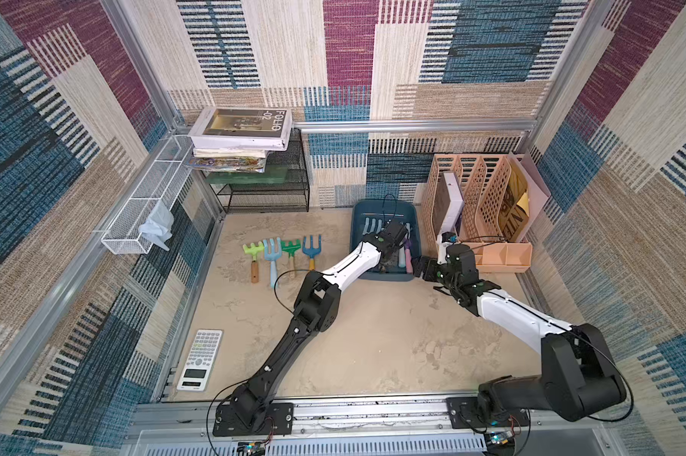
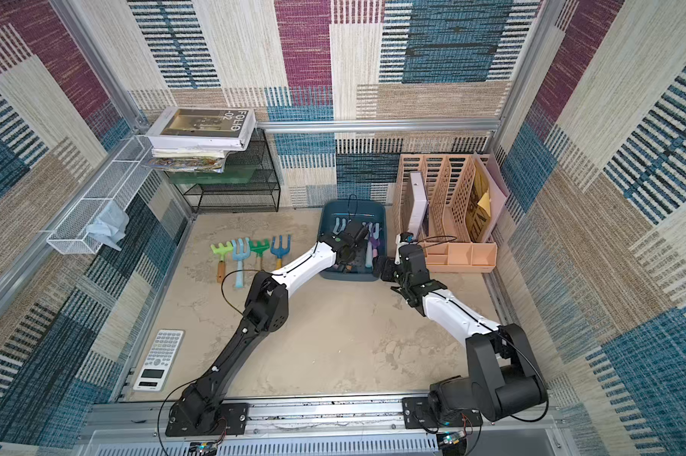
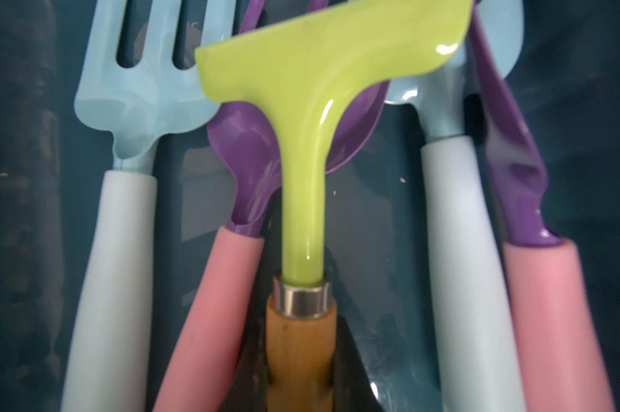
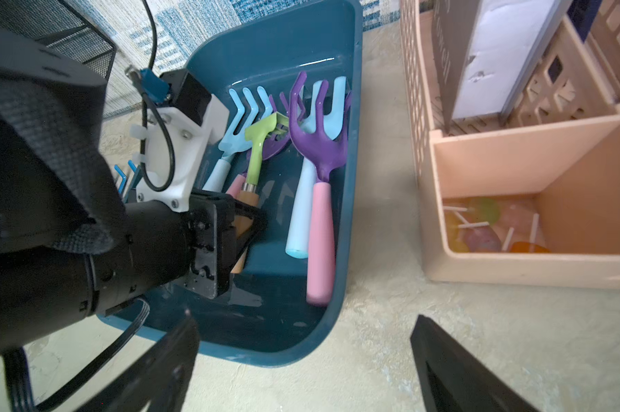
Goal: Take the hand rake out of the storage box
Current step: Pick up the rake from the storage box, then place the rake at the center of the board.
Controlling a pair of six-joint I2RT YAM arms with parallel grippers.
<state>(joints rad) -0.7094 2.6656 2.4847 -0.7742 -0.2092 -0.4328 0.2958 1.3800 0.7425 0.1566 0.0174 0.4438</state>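
left gripper [image 4: 244, 228]: clenched on lime-green, wooden-handled hand rake [image 3: 303, 142] | rake: inside shallow dark-teal plastic storage box [image 4: 283, 42] | right gripper [image 1: 423, 267]: jaws apart, empty, beside box

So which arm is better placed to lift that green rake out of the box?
Left. The left gripper is inside the box, shut on the wooden handle of the green rake, so it probably only needs to lift. The right gripper is open and empty, beside the box.
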